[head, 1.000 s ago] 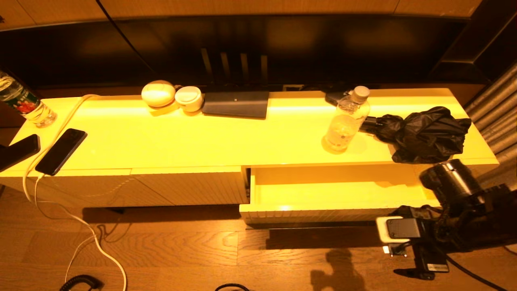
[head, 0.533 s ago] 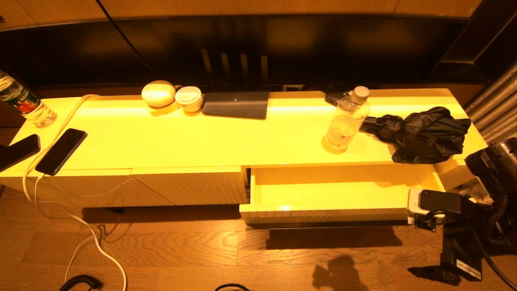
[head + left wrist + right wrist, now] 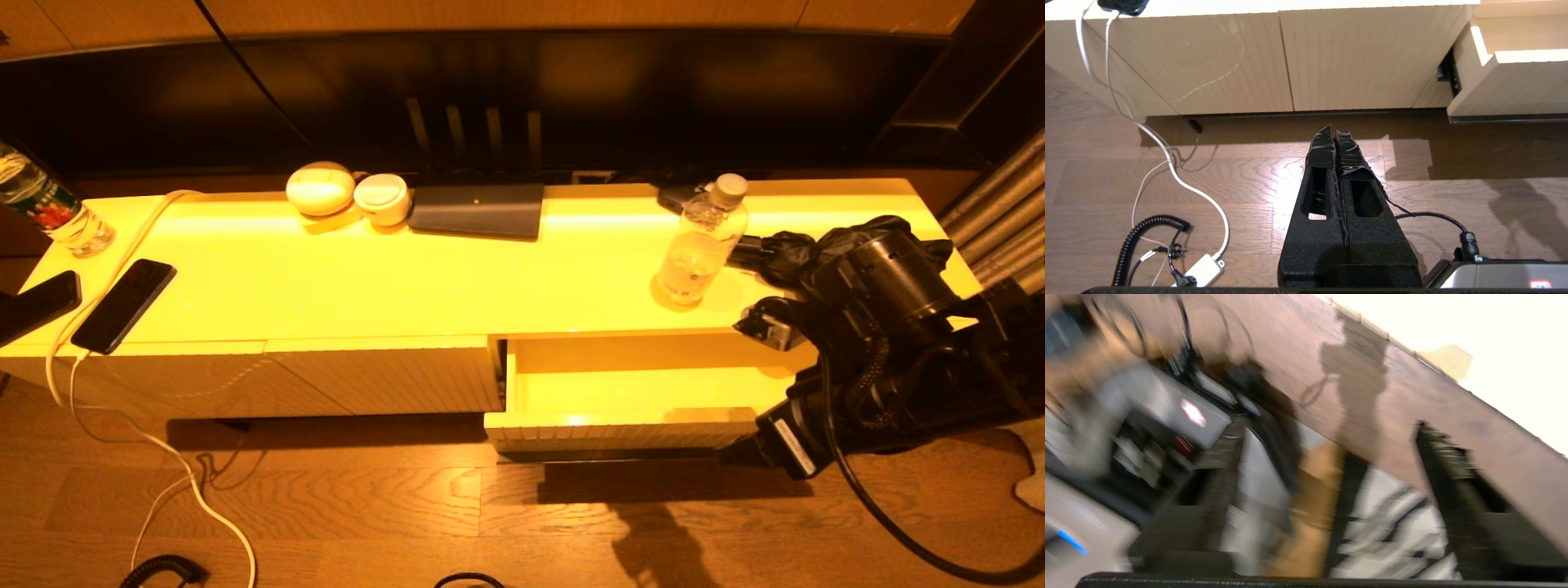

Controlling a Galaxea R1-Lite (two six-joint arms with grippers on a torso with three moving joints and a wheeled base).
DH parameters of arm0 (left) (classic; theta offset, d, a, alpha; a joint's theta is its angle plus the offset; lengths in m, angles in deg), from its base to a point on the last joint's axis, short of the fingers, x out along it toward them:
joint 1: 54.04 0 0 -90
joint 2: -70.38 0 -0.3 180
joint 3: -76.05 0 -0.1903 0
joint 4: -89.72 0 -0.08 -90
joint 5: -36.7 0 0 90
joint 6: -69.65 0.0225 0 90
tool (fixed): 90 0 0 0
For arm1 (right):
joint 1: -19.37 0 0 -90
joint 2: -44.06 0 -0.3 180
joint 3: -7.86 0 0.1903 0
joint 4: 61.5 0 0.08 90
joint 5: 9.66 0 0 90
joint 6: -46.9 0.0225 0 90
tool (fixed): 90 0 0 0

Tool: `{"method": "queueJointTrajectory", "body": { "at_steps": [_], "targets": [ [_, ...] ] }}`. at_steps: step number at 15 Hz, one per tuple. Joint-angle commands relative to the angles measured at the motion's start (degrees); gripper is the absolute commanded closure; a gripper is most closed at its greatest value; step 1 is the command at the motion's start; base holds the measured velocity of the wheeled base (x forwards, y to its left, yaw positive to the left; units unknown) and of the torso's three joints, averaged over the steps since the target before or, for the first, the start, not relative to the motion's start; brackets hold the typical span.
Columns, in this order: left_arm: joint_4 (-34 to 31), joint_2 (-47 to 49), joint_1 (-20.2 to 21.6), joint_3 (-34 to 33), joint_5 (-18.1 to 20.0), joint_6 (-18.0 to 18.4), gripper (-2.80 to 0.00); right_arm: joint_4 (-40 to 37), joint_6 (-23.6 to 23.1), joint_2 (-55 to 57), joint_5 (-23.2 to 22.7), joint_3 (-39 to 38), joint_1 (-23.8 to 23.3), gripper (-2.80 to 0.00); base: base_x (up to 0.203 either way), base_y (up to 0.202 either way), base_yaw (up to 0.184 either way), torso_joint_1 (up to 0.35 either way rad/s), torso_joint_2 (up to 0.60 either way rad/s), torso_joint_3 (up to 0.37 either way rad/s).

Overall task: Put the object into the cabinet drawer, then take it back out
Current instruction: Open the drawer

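Observation:
The cabinet drawer (image 3: 620, 431) stands pulled open below the yellow cabinet top, and the part of its glossy inside that shows is bare; its corner also appears in the left wrist view (image 3: 1515, 90). My right gripper (image 3: 761, 325) hangs over the drawer's right end, the arm covering that end. In the blurred right wrist view the right gripper (image 3: 1337, 457) is open and holds nothing between its fingers. My left gripper (image 3: 1334, 131) is shut on nothing, low over the wooden floor before the closed cabinet panels.
A water bottle (image 3: 700, 241) stands on the cabinet top just behind the drawer, beside a crumpled black bag (image 3: 788, 249). Two phones (image 3: 122, 306), a white cable and another bottle (image 3: 49, 214) lie far left. Cables and a white adapter (image 3: 1202, 269) lie on the floor.
My right arm swung from the floor in front of the drawer's right corner, out to the right, then up and over the drawer's right end, carrying nothing. The left arm stayed still.

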Motion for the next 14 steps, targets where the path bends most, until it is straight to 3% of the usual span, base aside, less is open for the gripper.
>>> {"method": "queueJointTrajectory", "body": {
  "at_steps": [1, 4, 10, 14],
  "targets": [
    [0.0, 0.0, 0.0, -0.1, 0.0, 0.0, 0.0, -0.3, 9.8, 6.4, 1.2, 5.0, 1.8, 0.0, 0.0, 0.0, 0.0, 0.0, 0.0, 0.0],
    [0.0, 0.0, 0.0, -0.1, 0.0, 0.0, 0.0, -0.5, 13.9, 9.8, 3.3, 6.6, 2.7, 0.0, 0.0, 0.0, 0.0, 0.0, 0.0, 0.0],
    [0.0, 0.0, 0.0, -0.1, 0.0, 0.0, 0.0, 0.1, 14.6, 15.8, 11.0, 10.5, 0.4, 0.0, 0.0, 0.0, 0.0, 0.0, 0.0, 0.0],
    [0.0, 0.0, 0.0, -0.1, 0.0, 0.0, 0.0, 0.1, 15.0, 18.9, 11.9, 15.1, -1.3, 0.0, 0.0, 0.0, 0.0, 0.0, 0.0, 0.0]
  ]
}}
